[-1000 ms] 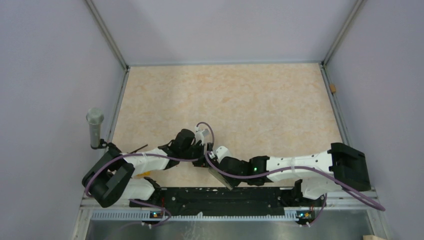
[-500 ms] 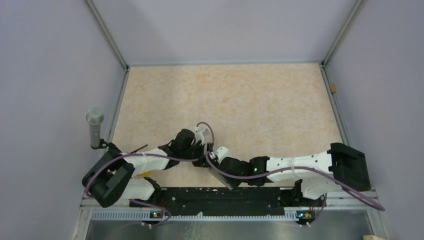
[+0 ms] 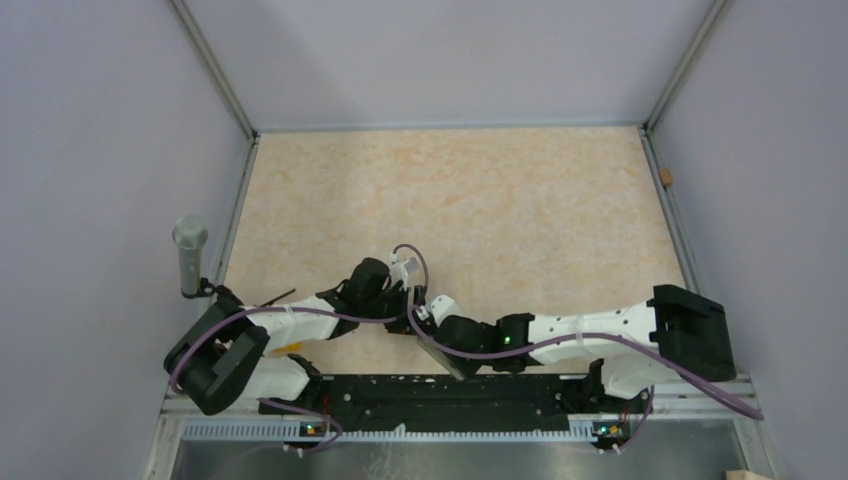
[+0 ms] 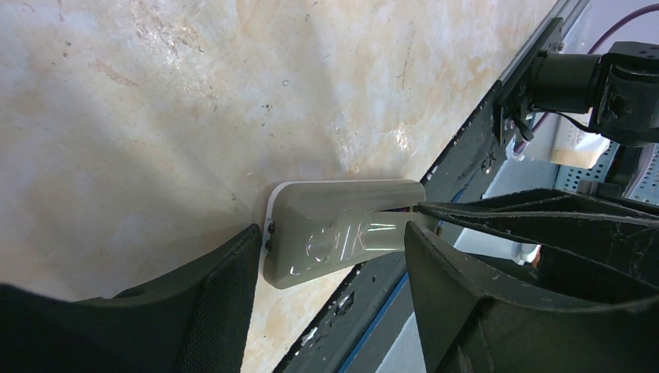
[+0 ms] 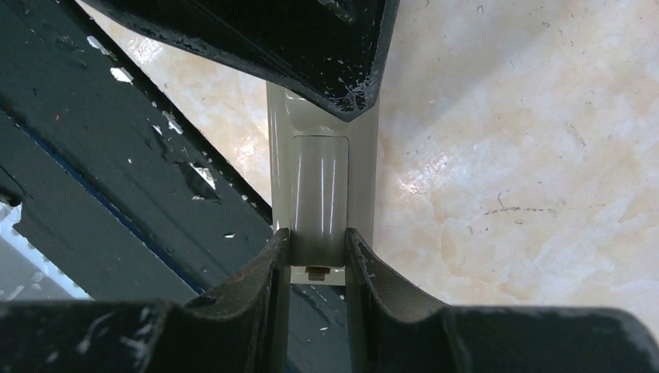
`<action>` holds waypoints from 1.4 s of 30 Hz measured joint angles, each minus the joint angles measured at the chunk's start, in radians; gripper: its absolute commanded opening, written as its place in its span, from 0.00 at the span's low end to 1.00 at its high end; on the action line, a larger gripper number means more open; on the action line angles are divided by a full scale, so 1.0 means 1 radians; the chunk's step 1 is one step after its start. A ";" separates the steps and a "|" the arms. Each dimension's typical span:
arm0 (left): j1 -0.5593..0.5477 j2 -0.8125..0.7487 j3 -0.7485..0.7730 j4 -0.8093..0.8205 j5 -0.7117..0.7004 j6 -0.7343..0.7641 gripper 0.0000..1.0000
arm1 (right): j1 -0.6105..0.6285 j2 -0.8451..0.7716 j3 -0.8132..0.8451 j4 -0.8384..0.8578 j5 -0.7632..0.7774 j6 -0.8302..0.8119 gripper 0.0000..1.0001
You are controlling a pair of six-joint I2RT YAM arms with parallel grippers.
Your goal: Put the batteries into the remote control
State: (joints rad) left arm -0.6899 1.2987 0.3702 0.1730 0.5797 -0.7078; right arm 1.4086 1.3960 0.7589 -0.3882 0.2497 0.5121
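- A grey cylinder (image 3: 190, 252) stands upright on a thin post outside the table's left rail, well apart from both arms.
- A thin dark stick (image 3: 279, 296) lies on the beige table (image 3: 450, 190) just beside the left arm's shoulder (too small to say more).
- The left arm reaches rightward along the near edge. The left gripper (image 4: 334, 233) has its fingers (image 4: 214, 307) spread wide.
- In the left wrist view, the rounded end of the remote shows in the gap between those fingers. One finger edge lies close by that end and the other crosses in front of the body. I cannot tell whether either finger touches it.
- The remote control (image 3: 443, 358) sits at the middle of the near edge, between the two grippers. Its grey back faces both wrist cameras.
- It is angled so that one end lies over the table and the other over the black base rail (image 3: 440, 392) (whether it rests on the table or hangs clear of it cannot be told).
- A rectangular cover panel (image 5: 320, 194) is partly lifted out of the back.
- The right gripper (image 5: 317, 237) pinches the cover panel across its narrow width at the rail end, one finger pressed to each long side.
- A dark pointed tip of the left gripper overlaps the remote's far end in the right wrist view.
- A small brown bit (image 3: 665, 178) sits by the right rail, far from everything else.
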 measured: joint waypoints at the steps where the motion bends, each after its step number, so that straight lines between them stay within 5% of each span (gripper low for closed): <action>1: 0.000 0.000 0.000 0.000 0.000 0.000 0.69 | -0.001 0.002 0.000 0.000 -0.001 -0.003 0.00; 7: 0.000 0.000 0.000 0.000 0.000 0.000 0.69 | -0.005 0.008 0.000 0.000 -0.009 -0.003 0.03; 21: -0.007 -0.001 0.000 -0.001 0.000 0.000 0.69 | -0.006 0.029 0.000 0.009 -0.009 -0.003 0.43; 33: -0.010 -0.003 0.002 -0.011 -0.003 0.001 0.69 | -0.007 0.031 0.008 -0.003 0.013 -0.003 0.48; 38: -0.011 -0.034 0.008 -0.055 -0.035 0.006 0.73 | -0.007 -0.043 0.014 -0.018 0.032 -0.009 0.35; 41: -0.011 -0.055 0.014 -0.089 -0.064 0.011 0.73 | -0.007 -0.092 0.014 -0.025 0.038 -0.019 0.03; 42: -0.011 -0.065 0.017 -0.101 -0.076 0.013 0.74 | -0.008 -0.101 0.014 -0.027 0.038 -0.024 0.00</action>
State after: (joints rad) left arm -0.7013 1.2335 0.3874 0.0719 0.5041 -0.6949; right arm 1.4002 1.2945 0.7734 -0.4149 0.2878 0.4881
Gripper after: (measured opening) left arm 0.731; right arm 0.217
